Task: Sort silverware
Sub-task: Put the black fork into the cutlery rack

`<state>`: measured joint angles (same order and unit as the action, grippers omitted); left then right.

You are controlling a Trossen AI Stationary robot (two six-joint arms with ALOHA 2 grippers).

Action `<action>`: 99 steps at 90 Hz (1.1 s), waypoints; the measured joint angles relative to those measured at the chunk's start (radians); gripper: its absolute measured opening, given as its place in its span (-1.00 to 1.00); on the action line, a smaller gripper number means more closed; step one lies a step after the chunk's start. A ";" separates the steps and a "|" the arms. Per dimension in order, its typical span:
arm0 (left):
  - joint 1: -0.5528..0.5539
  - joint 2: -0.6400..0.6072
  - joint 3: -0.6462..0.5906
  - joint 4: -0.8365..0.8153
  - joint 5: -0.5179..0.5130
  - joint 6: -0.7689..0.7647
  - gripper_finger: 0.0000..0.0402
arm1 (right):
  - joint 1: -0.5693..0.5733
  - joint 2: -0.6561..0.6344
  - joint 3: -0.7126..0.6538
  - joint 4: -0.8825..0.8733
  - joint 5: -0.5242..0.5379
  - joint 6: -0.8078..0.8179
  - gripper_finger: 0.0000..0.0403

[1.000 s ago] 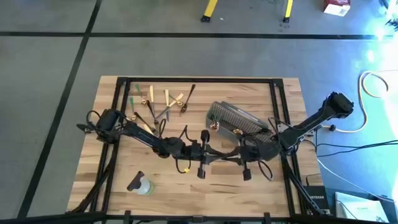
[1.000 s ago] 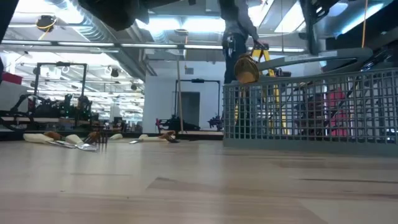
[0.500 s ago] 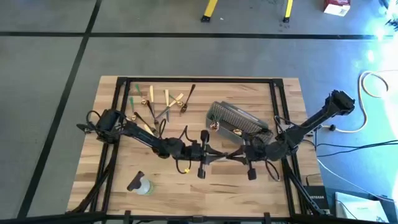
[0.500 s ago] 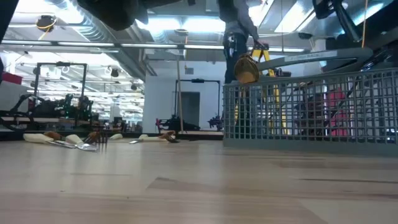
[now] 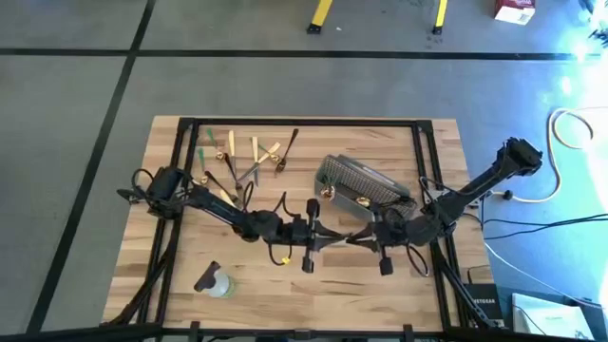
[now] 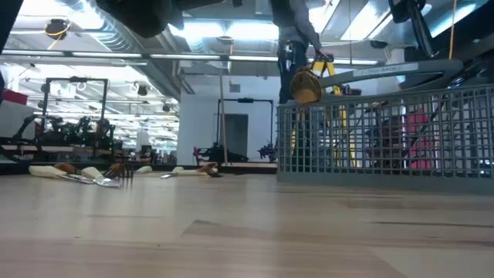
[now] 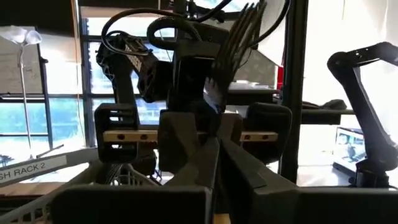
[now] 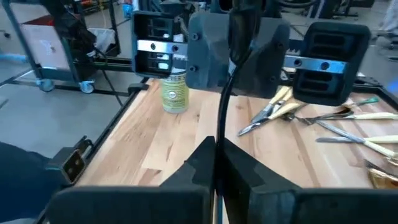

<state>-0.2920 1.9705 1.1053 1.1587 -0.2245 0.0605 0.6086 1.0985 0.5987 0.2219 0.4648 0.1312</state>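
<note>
A black fork (image 7: 239,37) stands tilted upward between my two grippers, over the table's middle, tines up. My left gripper (image 5: 332,236) and my right gripper (image 5: 359,237) face each other tip to tip, both shut on the fork, the left one higher up. More silverware (image 5: 242,157), tan, black and green, lies loose on the table at the far left. A gold piece (image 5: 328,191) sits at the left end of the grey mesh basket (image 5: 370,182). My left gripper (image 7: 217,146) comes level from the table's left and is shut where the fork's handle (image 7: 214,115) rises past its fingertips. The fingers hide the place of contact. The fork is lifted clear of the table. My right gripper (image 8: 216,146) comes level from the table's right and pinches the handle's lower end (image 8: 219,134) between its two fingers. The handle climbs away from the fingertips toward the left gripper. The fork is tilted, tines uppermost.
A small clear bottle (image 5: 217,282) with a green label lies near the table's front left. The basket (image 6: 386,139) stands just beyond the grippers, toward the far right. Black frame rails (image 5: 304,122) edge the table. Bare wood (image 5: 332,294) lies near the front edge.
My right gripper has shifted a little toward the table's right edge and then stopped.
</note>
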 joint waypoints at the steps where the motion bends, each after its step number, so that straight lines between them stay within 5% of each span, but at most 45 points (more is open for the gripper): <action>1: 0.000 0.000 0.000 0.000 0.000 0.000 -1.00 | 0.000 0.000 0.000 0.000 0.006 -0.001 -1.00; 26: 0.000 0.000 0.000 -0.005 -0.003 0.006 -1.00 | 0.000 -0.049 0.000 0.001 0.079 -0.005 -1.00; 82: 0.000 0.000 0.000 -0.028 -0.011 0.008 -1.00 | 0.003 -0.164 0.000 -0.305 0.539 0.233 -1.00; 99: -0.002 0.000 0.000 -0.051 -0.011 0.008 -1.00 | 0.080 -0.228 0.000 -0.401 0.672 0.291 -1.00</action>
<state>-0.2943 1.9705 1.1049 1.1073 -0.2359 0.0681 0.6885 0.8708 0.5991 -0.1794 1.1371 0.4222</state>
